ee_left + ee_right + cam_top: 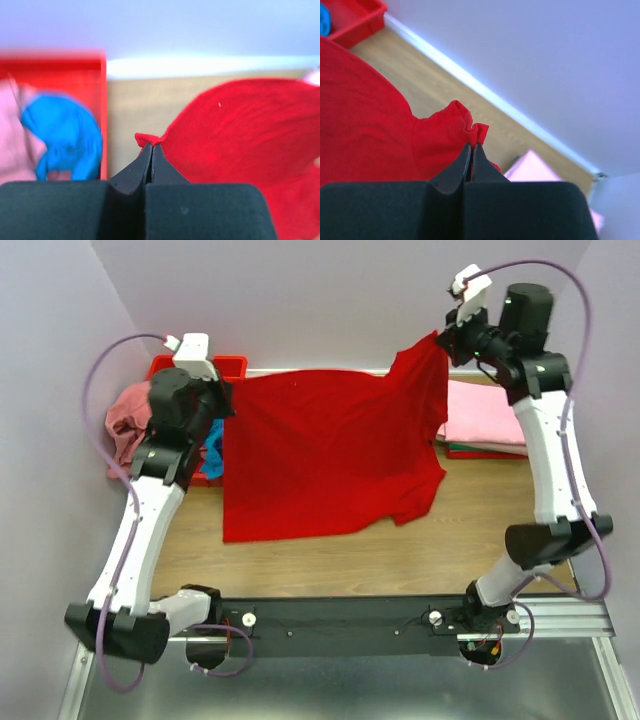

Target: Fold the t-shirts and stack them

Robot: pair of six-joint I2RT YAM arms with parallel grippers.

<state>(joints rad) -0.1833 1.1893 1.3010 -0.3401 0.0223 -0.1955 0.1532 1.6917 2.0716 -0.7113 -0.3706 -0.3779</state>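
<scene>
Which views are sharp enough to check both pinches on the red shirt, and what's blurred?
Left wrist view: the red t-shirt tuft in the left gripper is crisp; the red bin and blue t-shirt behind are blurred. Right wrist view: the pinch at the right gripper is sharp, the pink shirt soft. Top view: evenly lit, no glare.

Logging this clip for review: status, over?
Left gripper, right gripper: jaws shut on red t-shirt. Shirt stretched between them. Pink stack at right, red bin at left.

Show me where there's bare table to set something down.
Free: bare wood between the hem of the red shirt and the black rail, widest near the right arm. Far left is crowded by the red bin, far right by the folded pink stack.
</scene>
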